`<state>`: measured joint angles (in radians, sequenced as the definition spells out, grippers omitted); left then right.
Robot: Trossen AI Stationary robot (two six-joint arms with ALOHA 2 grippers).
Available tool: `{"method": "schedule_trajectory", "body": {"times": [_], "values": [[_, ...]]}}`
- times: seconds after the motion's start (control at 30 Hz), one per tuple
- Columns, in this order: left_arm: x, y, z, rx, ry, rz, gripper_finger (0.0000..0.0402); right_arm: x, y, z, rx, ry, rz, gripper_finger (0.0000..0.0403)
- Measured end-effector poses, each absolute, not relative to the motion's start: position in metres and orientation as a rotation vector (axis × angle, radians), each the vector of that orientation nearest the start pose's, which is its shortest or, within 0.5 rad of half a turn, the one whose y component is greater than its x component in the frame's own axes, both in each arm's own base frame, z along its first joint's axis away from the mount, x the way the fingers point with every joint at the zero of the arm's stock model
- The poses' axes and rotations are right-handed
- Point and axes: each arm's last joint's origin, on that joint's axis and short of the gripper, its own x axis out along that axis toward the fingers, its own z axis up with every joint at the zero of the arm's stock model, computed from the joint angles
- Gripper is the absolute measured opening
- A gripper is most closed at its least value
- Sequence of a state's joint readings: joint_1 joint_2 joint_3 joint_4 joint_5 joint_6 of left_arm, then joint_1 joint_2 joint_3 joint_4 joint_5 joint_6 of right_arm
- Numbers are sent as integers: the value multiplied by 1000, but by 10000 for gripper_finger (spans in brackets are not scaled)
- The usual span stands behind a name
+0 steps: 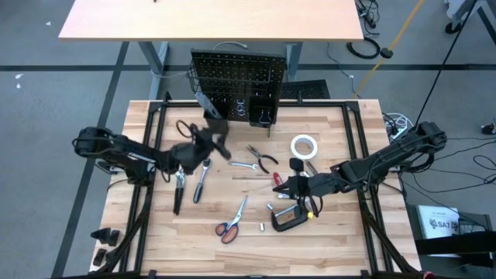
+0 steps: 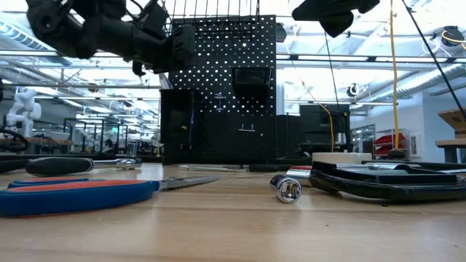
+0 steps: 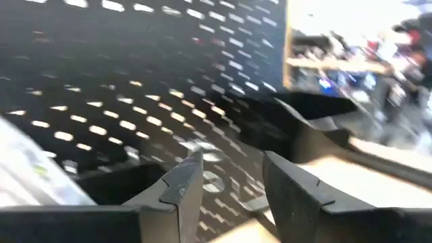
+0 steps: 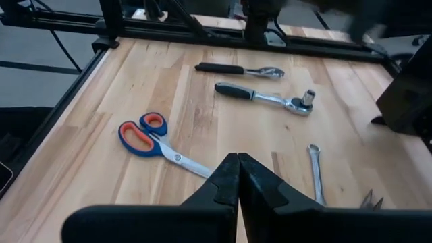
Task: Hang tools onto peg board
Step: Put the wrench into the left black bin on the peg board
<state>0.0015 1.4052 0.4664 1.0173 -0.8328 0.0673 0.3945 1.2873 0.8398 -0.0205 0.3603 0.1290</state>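
The black peg board (image 1: 236, 85) stands upright at the table's far edge, and fills the left wrist view (image 3: 135, 81). A silver-grey tool (image 1: 203, 104) shows slanted at its left part. My left gripper (image 3: 233, 165) hovers open just in front of the board (image 1: 219, 142), nothing between its fingers. My right gripper (image 4: 237, 158) is shut and holds nothing, above the table right of centre (image 1: 279, 187). Flat on the table lie two ratchets (image 1: 203, 178) (image 1: 178, 192), orange-handled scissors (image 1: 232, 221), pliers (image 1: 263, 159), a wrench (image 1: 244, 164), a red screwdriver (image 1: 277, 178), a black C-clamp (image 1: 291, 219) and a white tape roll (image 1: 304, 146).
A small socket (image 2: 286, 189) lies near the table's front edge beside the C-clamp (image 2: 386, 182). Black bins (image 1: 262, 116) sit on the board's lower part. Black frame rails (image 1: 151, 155) run along the table's left and right sides. A second, tan table (image 1: 209, 19) stands behind the board.
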Motion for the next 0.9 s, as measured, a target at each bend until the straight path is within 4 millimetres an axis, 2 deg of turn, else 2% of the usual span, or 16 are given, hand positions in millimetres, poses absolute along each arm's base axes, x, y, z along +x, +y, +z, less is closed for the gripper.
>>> {"method": "schedule_trajectory", "body": {"times": [0.17, 0.27, 0.4, 0.6, 0.9], "values": [[259, -7, 193, 94, 112, 607, 153, 258, 97, 258, -25, 479, -5, 0], [259, -14, 178, 42, 243, 433, 153, 259, 97, 259, -26, 475, -5, 0], [255, -13, 162, -66, 400, 306, 153, 260, 95, 260, -30, 460, -6, 0], [255, -8, 156, -131, 486, 130, 153, 261, 95, 262, -34, 442, -4, 0], [271, 21, 179, -114, 672, 117, 153, 263, 89, 262, -30, 445, -13, 0]]}}
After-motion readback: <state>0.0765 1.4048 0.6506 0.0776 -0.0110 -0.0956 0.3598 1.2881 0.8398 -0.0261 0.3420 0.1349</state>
